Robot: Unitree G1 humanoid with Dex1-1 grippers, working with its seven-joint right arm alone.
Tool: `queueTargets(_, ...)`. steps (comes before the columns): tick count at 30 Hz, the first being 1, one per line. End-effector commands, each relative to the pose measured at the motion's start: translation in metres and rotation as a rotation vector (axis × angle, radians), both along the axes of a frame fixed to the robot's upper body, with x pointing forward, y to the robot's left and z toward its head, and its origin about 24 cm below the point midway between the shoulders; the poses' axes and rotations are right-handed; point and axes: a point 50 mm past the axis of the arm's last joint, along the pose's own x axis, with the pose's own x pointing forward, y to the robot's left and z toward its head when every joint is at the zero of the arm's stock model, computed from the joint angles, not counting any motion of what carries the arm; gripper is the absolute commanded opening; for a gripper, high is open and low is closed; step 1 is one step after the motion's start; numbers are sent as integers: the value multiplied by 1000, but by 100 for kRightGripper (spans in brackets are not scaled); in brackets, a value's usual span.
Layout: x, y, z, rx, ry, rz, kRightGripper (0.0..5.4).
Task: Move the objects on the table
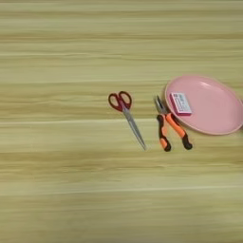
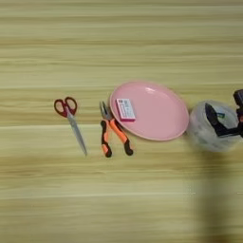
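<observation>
My right gripper (image 2: pixel 223 107) shows only in the right eye view, at the right edge, open over the clear wide tape roll (image 2: pixel 209 127). One black finger (image 2: pixel 214 121) reaches over the roll's hole; the other is cut off by the picture's edge. Left of the roll lies the shallow oval pink plate (image 2: pixel 156 116), with the small pink-and-white rectangular piece (image 2: pixel 125 109) on its left side. The orange-and-black-handled pliers (image 2: pixel 112 132) lie just left of the plate, handles toward me. All of it rests on the light-yellow wooden table (image 1: pixel 57 180).
Red-handled scissors (image 2: pixel 70 117) lie left of the pliers, blades pointing toward me and to the right. The arm's shadow (image 2: pixel 213 190) falls on the wood below the tape roll.
</observation>
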Motion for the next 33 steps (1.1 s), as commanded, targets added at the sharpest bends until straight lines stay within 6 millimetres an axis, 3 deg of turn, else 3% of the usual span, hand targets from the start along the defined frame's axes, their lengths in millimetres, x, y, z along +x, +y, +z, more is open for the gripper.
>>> queueTargets(1,2,-8,41,-106,-58,32,538)
queueTargets(10,-3,-4,33,-102,84,162,538)
queueTargets(23,10,11,3,-83,173,243,538)
queueTargets(33,21,9,-16,-66,225,243,538)
